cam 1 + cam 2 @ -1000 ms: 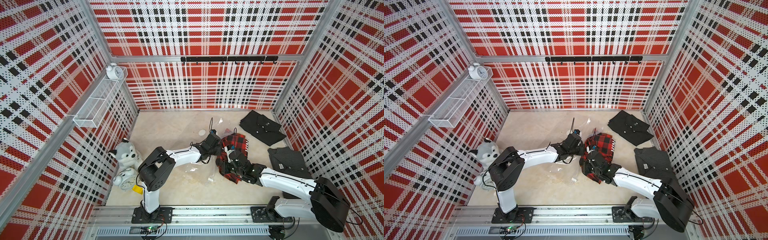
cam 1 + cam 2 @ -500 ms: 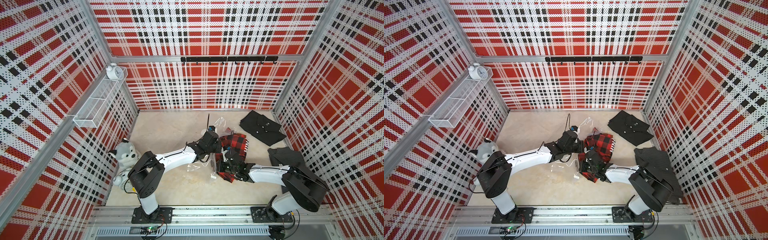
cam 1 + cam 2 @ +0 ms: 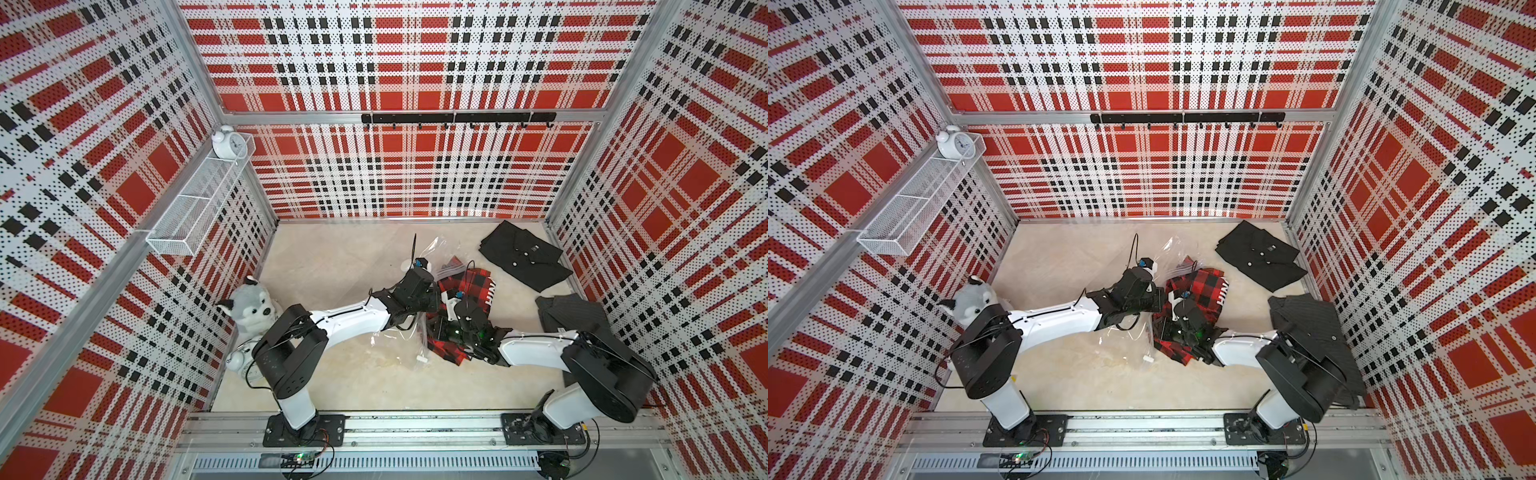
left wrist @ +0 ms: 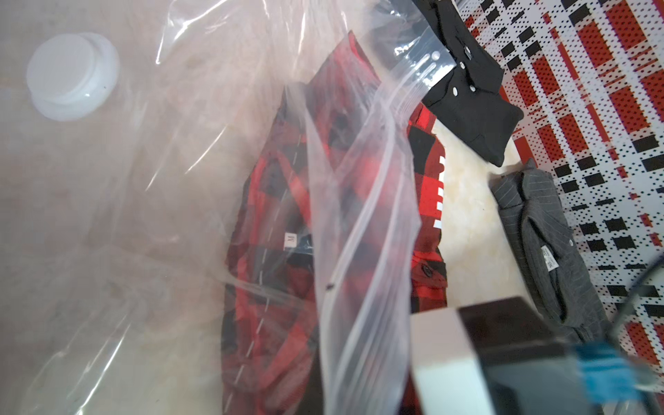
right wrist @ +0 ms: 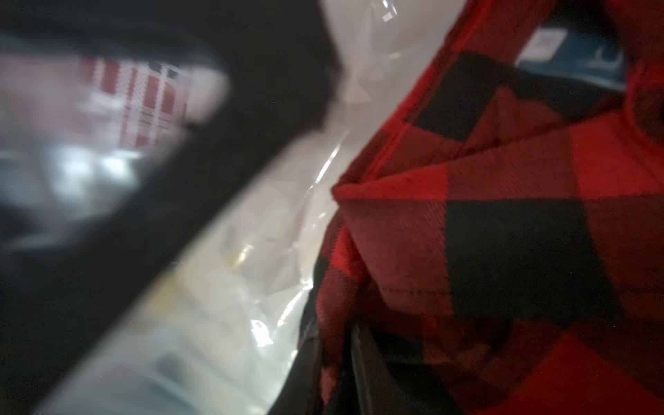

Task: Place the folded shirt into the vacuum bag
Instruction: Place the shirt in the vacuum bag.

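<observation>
Left end effector (image 3: 432,301), pressed together, sits at the raised mouth of the one bag (image 3: 395,349) in both top views. Right end effector (image 3: 440,330) lies on the plaid shirt (image 3: 478,286), mid-worktop (image 3: 332,270). Three shirts: that one, a black shirt (image 3: 523,259) far right, a grey shirt (image 3: 569,309) right. A second ago the right elbow stood nearer the right wall.

Left wrist: bag (image 4: 143,215) film overlies part of the plaid shirt (image 4: 273,215); one valve (image 4: 72,75).

Right wrist: blurred plaid shirt (image 5: 503,233); whether that end effector is spread, I cannot tell.
</observation>
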You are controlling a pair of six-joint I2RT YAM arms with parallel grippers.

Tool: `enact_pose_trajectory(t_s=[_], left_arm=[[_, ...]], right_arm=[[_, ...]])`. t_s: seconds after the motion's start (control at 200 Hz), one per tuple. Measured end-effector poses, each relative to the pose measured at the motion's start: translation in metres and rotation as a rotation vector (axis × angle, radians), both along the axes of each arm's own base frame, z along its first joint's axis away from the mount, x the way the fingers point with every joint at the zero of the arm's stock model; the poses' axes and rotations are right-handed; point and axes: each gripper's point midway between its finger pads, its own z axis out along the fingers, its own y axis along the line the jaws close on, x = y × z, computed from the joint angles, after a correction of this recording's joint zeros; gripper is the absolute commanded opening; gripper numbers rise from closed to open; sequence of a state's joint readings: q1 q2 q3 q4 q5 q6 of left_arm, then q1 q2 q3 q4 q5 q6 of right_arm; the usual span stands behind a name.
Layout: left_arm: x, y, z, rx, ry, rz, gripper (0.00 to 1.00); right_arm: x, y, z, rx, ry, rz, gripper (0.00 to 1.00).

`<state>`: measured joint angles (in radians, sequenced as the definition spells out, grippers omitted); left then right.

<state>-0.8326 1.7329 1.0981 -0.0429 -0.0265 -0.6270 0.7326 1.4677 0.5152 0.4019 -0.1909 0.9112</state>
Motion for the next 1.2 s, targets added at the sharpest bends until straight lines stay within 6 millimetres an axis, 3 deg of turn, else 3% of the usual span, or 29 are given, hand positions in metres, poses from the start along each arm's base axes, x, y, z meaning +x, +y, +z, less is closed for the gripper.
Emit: enact_pose_trajectory(t_s=[0.115,0.235,0.266,0.271,0.281,0.296,0.516,0.581,0.736,0.947,1.082,1.197], left_arm=[[0.001,0.0,-0.006,0.01,0.006,0.003,0.0],[0.002,0.001,-0.007,0.012,0.007,0.006,0.0],[0.002,0.001,-0.007,0.011,0.007,0.006,0.0],[0.002,0.001,-0.007,0.011,0.007,0.006,0.0],[0.002,0.001,-0.007,0.012,0.006,0.005,0.0],[0.002,0.001,-0.007,0.012,0.007,0.005,0.0],[0.001,0.001,-0.008,0.017,0.008,0.004,0.0],[0.002,0.002,-0.006,0.017,0.006,0.007,0.0],[0.001,0.006,0.003,0.014,-0.008,0.016,0.0],[0.001,0.008,0.006,0.018,-0.011,0.021,0.0],[0.0,0.008,0.005,0.022,-0.009,0.019,0.0],[-0.001,0.008,0.004,0.027,-0.007,0.019,0.0]], right_arm=[[0.002,0.0,0.029,0.055,-0.061,-0.004,0.18],[0.001,-0.004,0.032,0.064,-0.072,-0.009,0.18],[0.001,-0.004,0.03,0.061,-0.068,-0.009,0.18],[0.001,-0.004,0.03,0.06,-0.068,-0.009,0.51],[0.0,-0.004,0.028,0.059,-0.065,-0.009,0.59],[0.0,-0.004,0.027,0.056,-0.063,-0.009,0.62],[-0.006,-0.004,-0.029,-0.054,0.06,0.022,0.67],[-0.007,-0.003,-0.036,-0.064,0.076,0.03,0.68],[-0.007,-0.003,-0.029,-0.054,0.067,0.031,0.66],[-0.01,-0.009,0.009,0.002,-0.004,0.019,0.6],[-0.01,-0.008,0.005,0.008,0.01,0.013,0.41],[-0.012,-0.004,-0.018,-0.009,0.061,0.025,0.2]])
